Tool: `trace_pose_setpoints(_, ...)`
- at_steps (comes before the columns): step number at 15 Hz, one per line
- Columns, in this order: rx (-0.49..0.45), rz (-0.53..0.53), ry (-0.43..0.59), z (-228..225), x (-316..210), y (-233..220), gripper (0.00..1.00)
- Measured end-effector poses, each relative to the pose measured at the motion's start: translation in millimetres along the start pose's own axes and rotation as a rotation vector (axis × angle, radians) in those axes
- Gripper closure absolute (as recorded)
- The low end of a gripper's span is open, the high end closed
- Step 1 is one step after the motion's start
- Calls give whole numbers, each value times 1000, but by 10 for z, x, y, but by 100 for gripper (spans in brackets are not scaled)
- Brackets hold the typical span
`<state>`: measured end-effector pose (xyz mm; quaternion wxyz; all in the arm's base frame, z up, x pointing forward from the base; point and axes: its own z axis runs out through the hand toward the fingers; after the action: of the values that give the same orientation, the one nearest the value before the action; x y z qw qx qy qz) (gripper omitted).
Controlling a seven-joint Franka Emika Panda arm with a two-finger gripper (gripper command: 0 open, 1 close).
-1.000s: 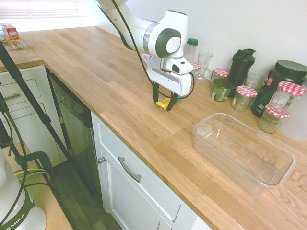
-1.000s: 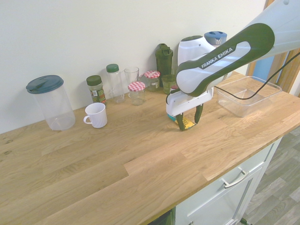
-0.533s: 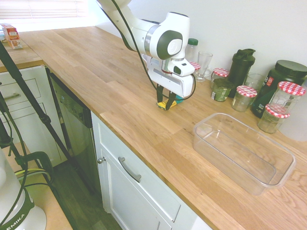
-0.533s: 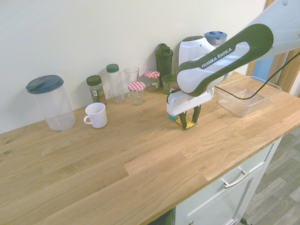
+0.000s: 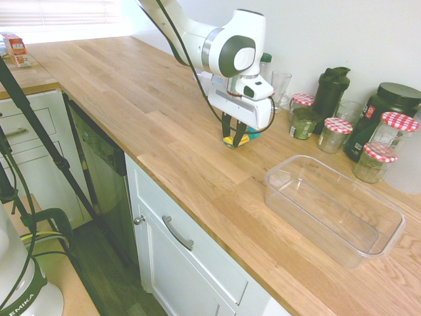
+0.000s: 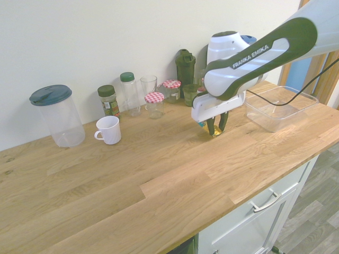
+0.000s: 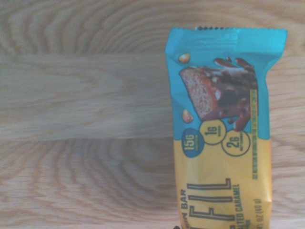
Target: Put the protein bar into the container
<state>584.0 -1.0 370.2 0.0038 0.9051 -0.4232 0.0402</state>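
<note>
Step in hand: the pick-up looks done; the carry to the tub is what comes next, as I judge it.
Gripper: the white arm's two-finger gripper [image 5: 234, 140] points straight down, its dark fingers [image 6: 211, 127] clamped on the bar.
Protein bar: the small flat bar in a yellow wrapper with a teal end and dark print [image 5: 239, 139] sits pinched between the fingers, low over the oak-plank worktop [image 5: 131, 112]; whether it is fully clear of the wood I cannot tell. The wrist view shows its teal end and yellow body [image 7: 224, 138] against the wood grain.
Container: the large clear plastic rectangular tub with rounded corners [image 5: 333, 209] stands open and empty, well apart from the bar along the counter, set back from the front edge.
Neighbours: glass jars with red-checked lids [image 5: 337, 134] and a dark shaker bottle [image 5: 329, 91] stand by the wall, behind the straight route to the tub.
Next move calls for: enough lift to clear the tub's rim, travel across until the bar hangs above the tub's middle, then release.
Risk: a thin wrapper may slip or twist in the grip.
</note>
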Motion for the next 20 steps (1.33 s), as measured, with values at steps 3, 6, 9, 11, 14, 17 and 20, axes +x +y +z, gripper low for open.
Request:
trace_pose_setpoints(3,57,40,5,-500,288,468,100)
trace_pose_setpoints(6,102,82,8,-823,535,1100,100)
trace_pose_setpoints(9,118,128,0,-913,746,1656,100)
trace_pose_setpoints(11,126,157,-17,-842,892,1920,100)
trace_pose_setpoints(14,121,185,-49,-646,1038,2139,100)
trace_pose_setpoints(17,110,195,-81,-409,1125,2180,100)
trace_pose_setpoints(20,99,211,-99,-253,1263,2158,0)
